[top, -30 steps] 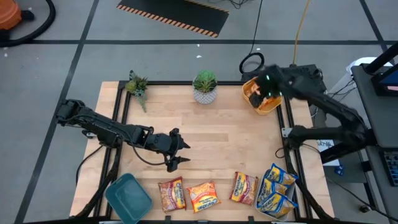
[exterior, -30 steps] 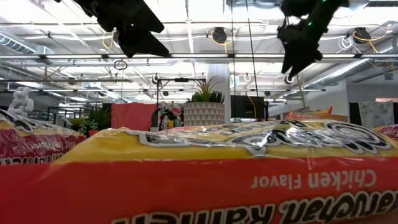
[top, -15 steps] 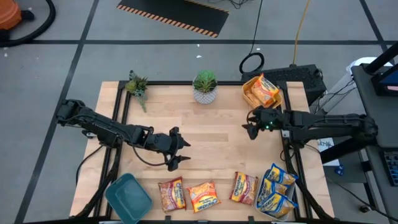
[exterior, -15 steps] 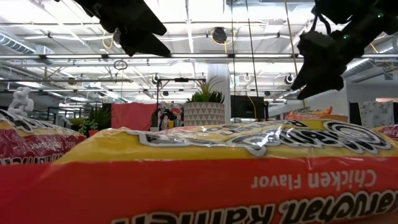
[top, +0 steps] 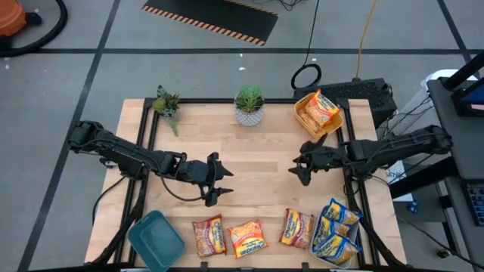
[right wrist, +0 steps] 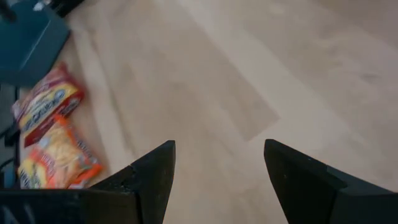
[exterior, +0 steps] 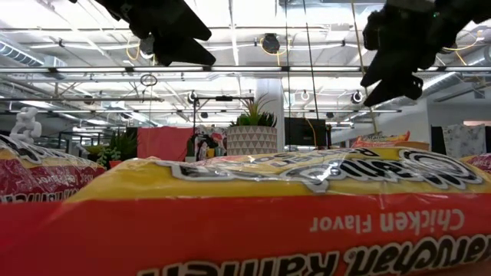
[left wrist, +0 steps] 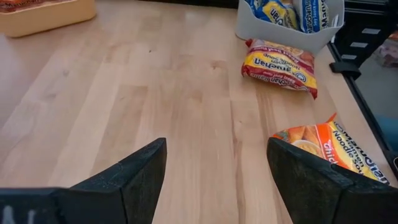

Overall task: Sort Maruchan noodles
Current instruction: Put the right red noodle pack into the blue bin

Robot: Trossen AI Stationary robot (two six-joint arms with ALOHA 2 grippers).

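I'm reading the table left to right. The teal bin [top: 156, 239] is sitting at the near-left corner with nothing in it, so I'm taking it as the drop spot for one colour that hasn't been started. The left gripper [top: 218, 180] is hanging over bare wood left of centre with its jaws spread and nothing between them; I'm treating it as waiting, parked clear of the packets so it isn't blocking the other arm. Along the near edge three loose Maruchan noodles are lying flat in a row: a red packet [top: 209, 235], an orange packet [top: 247, 239] just beside it, and another red-and-yellow packet [top: 296, 227] close to the pale bin [top: 333, 243], which is already holding the blue-and-yellow packets [top: 337, 215]. The right gripper [top: 300, 167] is hovering right of centre, jaws released and empty, pointing left across bare wood toward the other gripper, so I'm guessing it's lining up a pick. The yellow bin [top: 305, 119] at the far right is carrying an orange packet [top: 322, 110], so orange probably goes there.
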